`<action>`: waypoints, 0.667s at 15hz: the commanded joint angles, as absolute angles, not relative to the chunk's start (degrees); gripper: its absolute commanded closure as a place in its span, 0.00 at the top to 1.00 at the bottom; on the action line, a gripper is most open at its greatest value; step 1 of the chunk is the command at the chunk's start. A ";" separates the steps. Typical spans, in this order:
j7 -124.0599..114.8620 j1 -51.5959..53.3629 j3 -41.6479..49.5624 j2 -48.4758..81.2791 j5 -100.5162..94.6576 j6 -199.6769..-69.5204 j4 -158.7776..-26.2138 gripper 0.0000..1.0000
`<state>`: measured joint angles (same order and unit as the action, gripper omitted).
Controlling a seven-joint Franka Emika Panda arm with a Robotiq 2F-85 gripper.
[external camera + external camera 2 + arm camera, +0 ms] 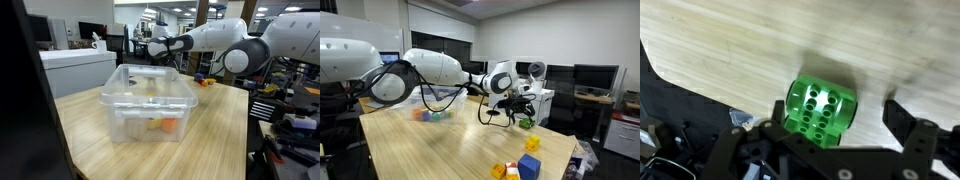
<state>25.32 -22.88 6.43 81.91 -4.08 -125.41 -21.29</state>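
A translucent green studded block [820, 108] lies on the wooden table [730, 50] close to its edge. My gripper [838, 108] hangs open over it. The block sits nearer one black finger [778, 112], and the other finger [902, 118] stands well apart from it. I cannot tell whether the near finger touches the block. In an exterior view the gripper [514, 103] hovers just above the green block [527, 123] at the table's far end. In an exterior view the arm reaches out behind the bin and the gripper [140, 47] is small and dark.
A clear plastic bin [148, 100] with small coloured pieces inside stands mid-table; it also shows in an exterior view as the bin [433, 115]. A blue block [528, 165], a yellow block [533, 143] and a red-yellow piece [502, 170] lie near the table's corner. Desks and monitors surround the table.
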 commanded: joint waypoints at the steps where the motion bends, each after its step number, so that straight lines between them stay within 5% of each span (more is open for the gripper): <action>1: 22.83 -23.08 8.03 82.07 -5.96 -125.04 -21.42 1.00; 10: 21.82 -23.46 8.83 82.14 -6.35 -124.82 -21.78 0.99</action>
<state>22.16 -23.39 9.22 82.23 -5.55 -125.35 -21.29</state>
